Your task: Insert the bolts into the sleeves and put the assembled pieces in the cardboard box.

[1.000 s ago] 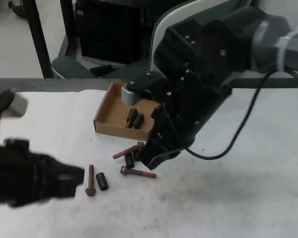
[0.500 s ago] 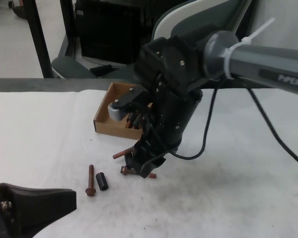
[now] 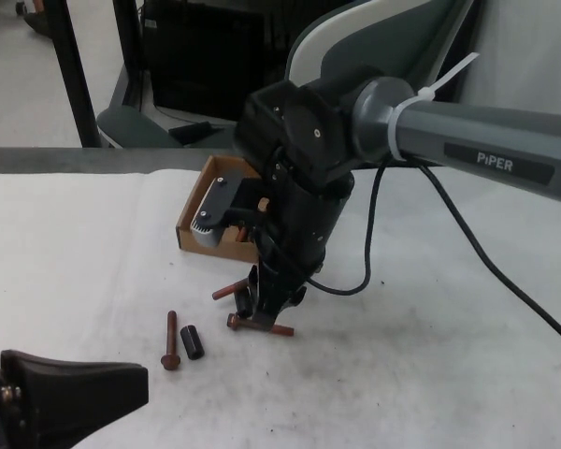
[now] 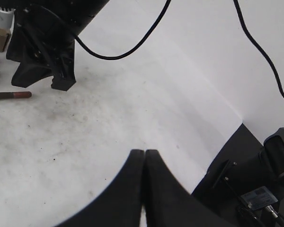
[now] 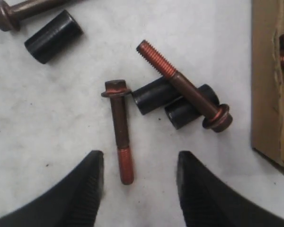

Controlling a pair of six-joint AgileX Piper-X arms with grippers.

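Observation:
My right gripper [image 5: 139, 163] hangs open just above the bench, its fingers either side of the threaded end of a copper bolt [image 5: 120, 130]. Beyond that, a second bolt [image 5: 180, 85] lies across two black sleeves [image 5: 156, 94], which rest side by side. A third sleeve [image 5: 53, 36] and another bolt [image 5: 23, 10] lie farther off. In the high view the right gripper [image 3: 266, 309] points down at this cluster, in front of the cardboard box [image 3: 192, 224]. My left gripper [image 4: 144, 153] is shut and holds nothing, low over the near left of the bench.
Assembled pieces lie inside the box [image 5: 267, 94], its wall close to the cluster. A lone bolt [image 3: 171, 339] and sleeve [image 3: 193, 341] lie to the left. The right arm's cable [image 3: 393, 253] loops above the white cloth. A chair stands behind the bench.
The right arm has swung left and come down over the bolt cluster. The left arm has drawn back to the near left corner.

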